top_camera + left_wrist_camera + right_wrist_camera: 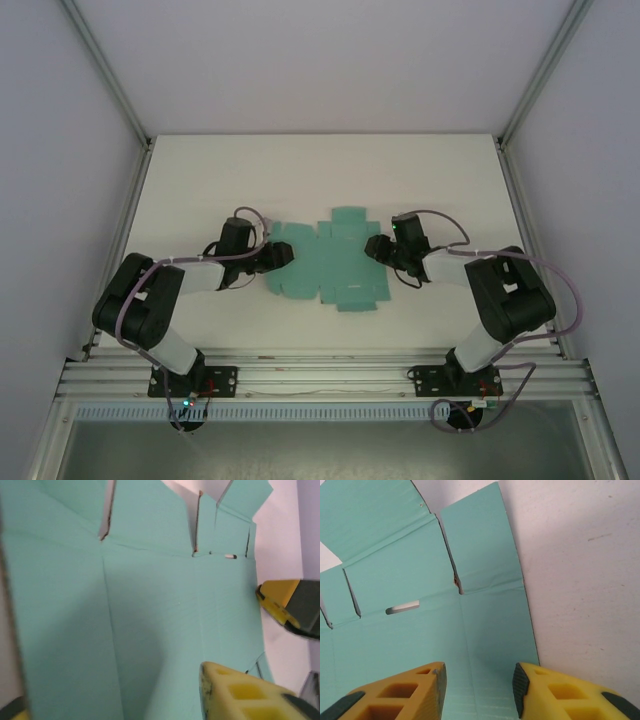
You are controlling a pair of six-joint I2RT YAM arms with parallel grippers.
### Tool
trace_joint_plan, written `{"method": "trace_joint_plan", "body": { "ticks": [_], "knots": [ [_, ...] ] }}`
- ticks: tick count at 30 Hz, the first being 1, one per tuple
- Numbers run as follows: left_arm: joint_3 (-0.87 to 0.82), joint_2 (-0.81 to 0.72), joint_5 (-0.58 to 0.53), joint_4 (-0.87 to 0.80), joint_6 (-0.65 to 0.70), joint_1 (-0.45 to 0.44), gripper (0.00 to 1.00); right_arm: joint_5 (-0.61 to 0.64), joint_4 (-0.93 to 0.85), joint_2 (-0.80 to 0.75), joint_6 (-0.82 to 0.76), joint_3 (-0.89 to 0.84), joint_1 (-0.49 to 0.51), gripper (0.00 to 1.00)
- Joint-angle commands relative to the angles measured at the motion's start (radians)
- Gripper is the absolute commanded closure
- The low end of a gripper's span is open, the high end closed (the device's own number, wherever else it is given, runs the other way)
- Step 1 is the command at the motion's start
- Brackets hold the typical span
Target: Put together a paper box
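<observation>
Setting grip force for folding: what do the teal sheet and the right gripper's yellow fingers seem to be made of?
The paper box: thin matte card, probably paperboard; clean die-cut slits, pressed creases and faint ribbing show. Fingers of the right gripper: yellow moulded or printed plastic, judging by hollow pockets, with dark, possibly rubber pads inside.

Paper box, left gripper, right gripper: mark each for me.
paper box (325,265), top external view, middle panel of the flat sheet.
left gripper (284,255), top external view, between its fingertips at the sheet's left edge.
right gripper (479,690), right wrist view, gap between its two yellow fingers.
</observation>
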Motion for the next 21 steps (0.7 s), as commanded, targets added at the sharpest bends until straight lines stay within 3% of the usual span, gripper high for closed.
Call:
{"method": "trace_joint_plan", "body": {
  "ticks": [1, 5, 9, 12, 16, 21],
  "knots": [
    [0.007, -0.004, -0.019, 0.070, -0.006, -0.008, 0.78, 0.022, -0.157, 0.062, -0.011, -0.059, -0.014, 0.56],
    [0.017, -0.018, -0.010, 0.098, -0.015, -0.008, 1.00, -0.006, -0.178, 0.007, -0.062, -0.031, -0.025, 0.52],
    [0.023, -0.076, -0.005, 0.147, -0.046, -0.008, 1.00, -0.014, -0.231, -0.091, -0.137, 0.018, -0.042, 0.43],
    [0.038, -0.139, 0.000, 0.173, -0.080, -0.008, 1.00, -0.047, -0.276, -0.172, -0.189, 0.053, -0.070, 0.29],
    [0.074, -0.247, -0.010, 0.148, -0.097, -0.006, 1.00, -0.225, -0.281, -0.283, -0.226, 0.070, -0.160, 0.17],
    [0.103, -0.369, -0.042, 0.089, -0.114, 0.019, 1.00, -0.546, -0.232, -0.371, -0.226, 0.078, -0.281, 0.16]
  ]
}}
